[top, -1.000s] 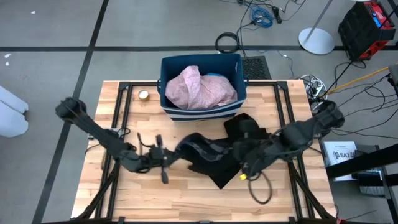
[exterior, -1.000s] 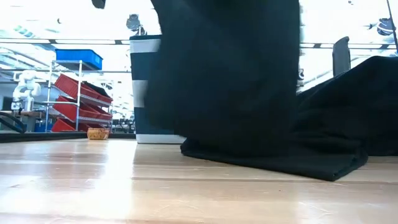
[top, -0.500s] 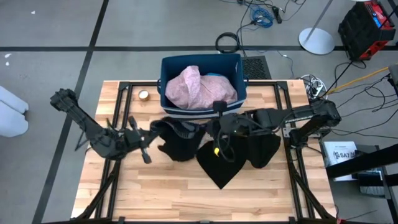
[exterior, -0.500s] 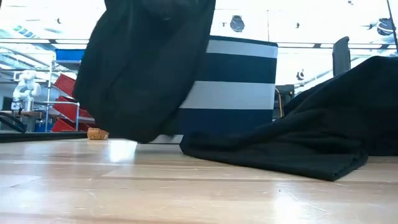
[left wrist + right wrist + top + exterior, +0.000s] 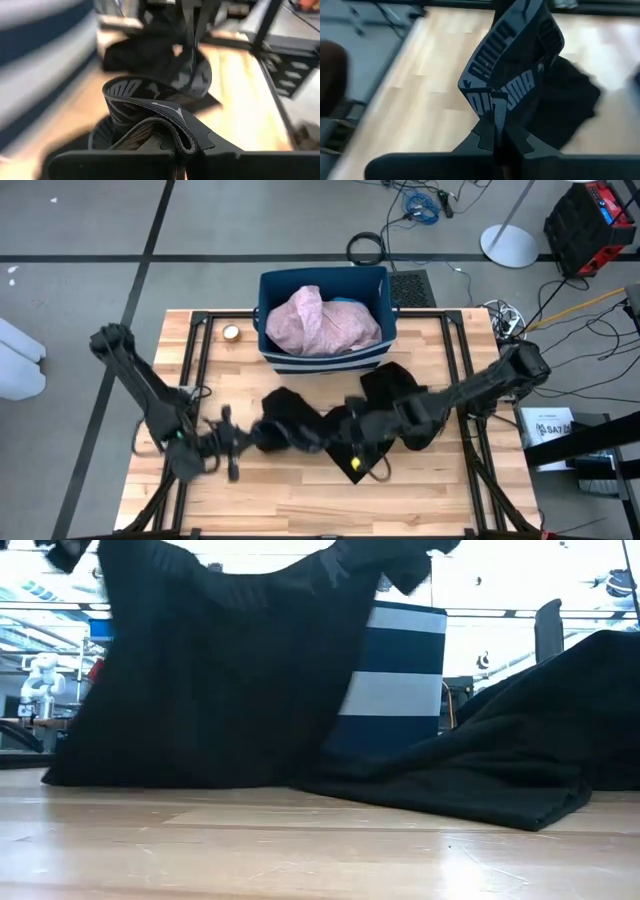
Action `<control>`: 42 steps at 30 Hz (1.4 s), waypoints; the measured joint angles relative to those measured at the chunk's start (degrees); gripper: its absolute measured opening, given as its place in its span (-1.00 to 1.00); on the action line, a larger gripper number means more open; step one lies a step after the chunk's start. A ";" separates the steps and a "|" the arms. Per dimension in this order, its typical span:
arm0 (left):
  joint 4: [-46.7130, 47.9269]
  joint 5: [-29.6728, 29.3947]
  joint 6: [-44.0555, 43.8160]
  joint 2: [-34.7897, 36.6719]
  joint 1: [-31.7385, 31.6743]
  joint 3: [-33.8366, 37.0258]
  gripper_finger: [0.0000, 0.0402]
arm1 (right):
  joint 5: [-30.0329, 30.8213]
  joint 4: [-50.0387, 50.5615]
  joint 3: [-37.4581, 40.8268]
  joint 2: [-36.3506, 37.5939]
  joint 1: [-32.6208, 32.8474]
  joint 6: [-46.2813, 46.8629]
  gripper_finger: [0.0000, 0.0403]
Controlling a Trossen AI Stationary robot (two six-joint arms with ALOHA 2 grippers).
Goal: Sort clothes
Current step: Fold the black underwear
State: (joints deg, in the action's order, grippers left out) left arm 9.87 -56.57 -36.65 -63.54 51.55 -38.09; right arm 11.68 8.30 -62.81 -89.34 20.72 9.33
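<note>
Black garment w/ waistband lettered "PUMA" hangs stretched between both grippers, above table. Left gripper – jaws clamped on band's one end; right gripper – jaws clamped on other end, lettering just ahead of them. Second black garment lies beside right gripper.

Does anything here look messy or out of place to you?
Mostly the black garment: both grippers, left and right, pinch its waistband and hold it stretched above the table. Another black garment lies crumpled by the bin, where a pink garment is heaped.
</note>
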 joint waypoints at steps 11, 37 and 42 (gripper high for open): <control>-24.45 6.12 -11.08 -21.98 5.99 0.00 -0.96 | 7.72 -22.44 9.81 0.08 10.89 8.50 -1.00; 8.65 19.65 -45.08 -20.68 -1.60 0.00 -0.70 | 4.46 -27.10 2.60 -24.90 -14.02 9.08 -1.00; 8.76 22.51 -41.92 -20.64 -1.60 -0.43 -0.54 | 4.44 -21.39 -1.64 -24.96 -14.00 6.35 -1.00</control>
State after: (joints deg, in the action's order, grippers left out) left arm 18.63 -34.06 -78.57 -84.19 49.95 -38.52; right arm 16.12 -13.09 -64.44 -114.30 6.72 15.68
